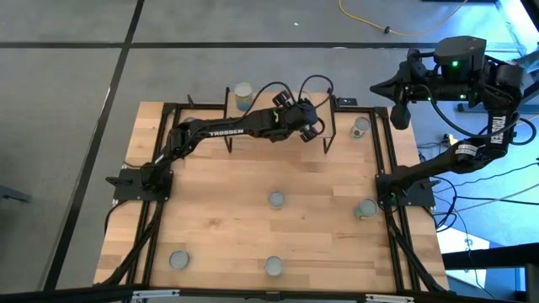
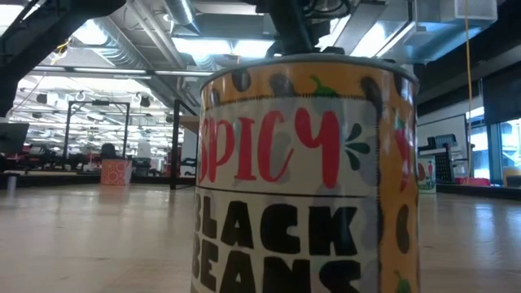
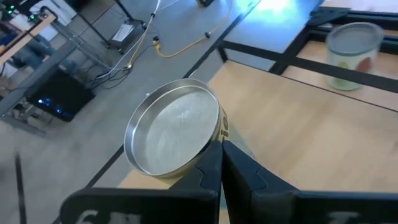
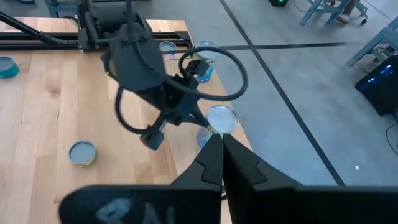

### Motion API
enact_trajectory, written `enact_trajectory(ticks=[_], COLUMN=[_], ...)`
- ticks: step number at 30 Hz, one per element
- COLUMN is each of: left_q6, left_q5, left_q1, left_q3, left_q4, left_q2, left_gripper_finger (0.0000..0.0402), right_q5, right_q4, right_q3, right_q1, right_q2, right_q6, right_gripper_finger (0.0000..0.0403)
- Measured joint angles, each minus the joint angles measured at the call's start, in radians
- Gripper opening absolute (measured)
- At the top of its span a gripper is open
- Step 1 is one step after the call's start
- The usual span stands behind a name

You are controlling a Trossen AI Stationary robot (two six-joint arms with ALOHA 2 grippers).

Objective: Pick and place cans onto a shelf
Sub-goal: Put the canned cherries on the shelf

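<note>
My left gripper is shut and reaches over the far middle of the table, among the shelf's black legs. Just past its fingertips a yellow-labelled can with a silvery top stands tilted on light wood by the far edge. I cannot tell whether that wood is the shelf's plank. Another can stands at the far left of the shelf. My right gripper is shut and empty, raised beyond the table's far right corner. My left gripper's shut fingertips stand at the can's side just under its rim, slanting down toward it. I cannot tell whether they touch the can. The can leans to one side.
A pale can stands at the far right behind black frame bars. More cans stand on the table: mid-table, right, near left. A black-beans can sits at the near edge. Bare wood lies between them.
</note>
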Motion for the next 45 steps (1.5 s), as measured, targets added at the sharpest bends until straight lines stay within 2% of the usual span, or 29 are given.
enact_trajectory(ticks=[8,12,20,25,29,39,45], left_q6=[0.000,0.004,0.249,0.256,0.205,0.094,0.034], left_q5=[0.005,0.046,0.122,0.210,0.279,0.293,0.281], left_q1=[0.038,0.028,-0.008,0.016,0.036,0.019,0.010], left_q3=[0.000,0.000,0.002,0.000,0.000,0.002,0.002], left_q4=[0.000,-0.001,0.182,0.182,0.111,-0.067,-0.236], left_q2=[0.000,-0.016,-0.112,-0.173,-0.223,-0.407,-0.473], left_gripper_finger=[0.0000,0.0000,0.0000,0.0000,0.0000,0.0000,0.0000], right_q5=[0.000,0.000,0.000,0.002,0.002,0.037,0.037], right_q4=[-0.005,-0.013,-0.013,-0.014,-0.012,0.114,0.181], right_q3=[0.000,0.000,0.000,-0.026,-0.081,-0.305,-0.371], right_q1=[0.000,0.000,0.000,-0.001,-0.001,-0.020,-0.081], right_q2=[0.000,0.000,0.000,0.000,-0.001,0.069,0.158], right_q6=[0.000,0.000,0.009,0.052,0.085,0.109,0.054], right_gripper_finger=[0.0005,0.0005,0.0005,0.0005,0.0005,0.0005,0.0005])
